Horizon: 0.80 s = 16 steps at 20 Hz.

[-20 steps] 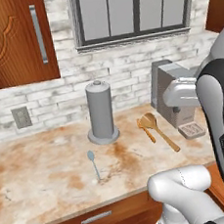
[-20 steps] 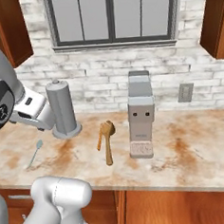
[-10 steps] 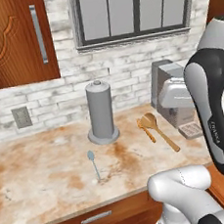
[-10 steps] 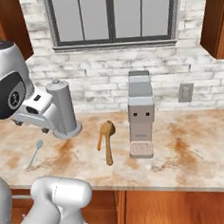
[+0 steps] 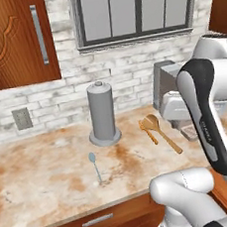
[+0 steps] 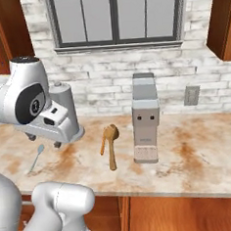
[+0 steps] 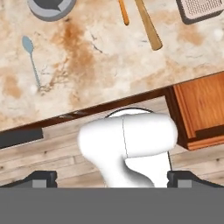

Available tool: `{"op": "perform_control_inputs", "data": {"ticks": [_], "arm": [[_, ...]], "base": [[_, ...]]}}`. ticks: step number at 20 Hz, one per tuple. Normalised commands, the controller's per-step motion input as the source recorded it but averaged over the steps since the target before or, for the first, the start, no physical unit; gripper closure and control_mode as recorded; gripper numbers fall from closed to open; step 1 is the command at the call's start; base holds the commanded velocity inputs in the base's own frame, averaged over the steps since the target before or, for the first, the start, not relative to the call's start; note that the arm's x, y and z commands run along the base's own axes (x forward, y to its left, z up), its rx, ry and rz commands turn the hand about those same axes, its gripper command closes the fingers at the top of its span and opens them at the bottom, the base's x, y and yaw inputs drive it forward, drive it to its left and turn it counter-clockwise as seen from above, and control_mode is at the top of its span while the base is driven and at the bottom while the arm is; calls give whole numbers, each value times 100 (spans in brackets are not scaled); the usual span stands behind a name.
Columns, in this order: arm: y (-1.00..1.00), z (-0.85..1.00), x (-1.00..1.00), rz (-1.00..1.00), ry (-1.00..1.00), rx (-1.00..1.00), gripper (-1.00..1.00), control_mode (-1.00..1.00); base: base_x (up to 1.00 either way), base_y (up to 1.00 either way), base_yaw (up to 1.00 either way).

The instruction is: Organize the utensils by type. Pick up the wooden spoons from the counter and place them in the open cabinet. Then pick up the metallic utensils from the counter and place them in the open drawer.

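Observation:
Two wooden spoons (image 5: pixel 156 128) (image 6: pixel 110 143) lie side by side on the marbled counter (image 5: pixel 49 187) (image 6: pixel 199 155), between a grey canister and a coffee machine. Their handles (image 7: pixel 148 25) show at the top of the hand view. A thin metal spoon (image 5: pixel 95 165) (image 6: pixel 36 157) (image 7: pixel 30 54) lies left of them. My gripper (image 6: pixel 44 141) (image 7: pixel 113 178) hangs open and empty above the counter's front, well above the spoons. The open drawer (image 7: pixel 199 109) juts out under the counter edge to the right. The open cabinet's inside is out of view.
A tall grey canister (image 5: pixel 102 114) (image 6: pixel 63 98) stands behind the metal spoon. A silver coffee machine (image 6: pixel 146 117) with a drip tray (image 7: pixel 201 8) stands right of the wooden spoons. A closed carved-panel wall cabinet (image 5: pixel 12 42) hangs upper left. A window (image 6: pixel 117 16) sits behind.
The arm has swung, carrying the hand a little lower and toward the middle of the counter. The jaws stayed open. Nothing on the counter moved.

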Motion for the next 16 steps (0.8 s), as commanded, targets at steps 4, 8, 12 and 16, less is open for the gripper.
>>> {"op": "perform_control_inputs", "data": {"ticks": [4,8,12,16], "arm": [[-44,-58,53,0,0,-4,-100,-100],[-41,-44,50,0,0,-4,-100,-100],[-37,-34,56,0,4,-3,-100,-100],[-24,-37,41,0,2,-3,-100,-100]], "base": [[0,0,0],[0,0,0],[0,0,0],[0,0,0]]}}
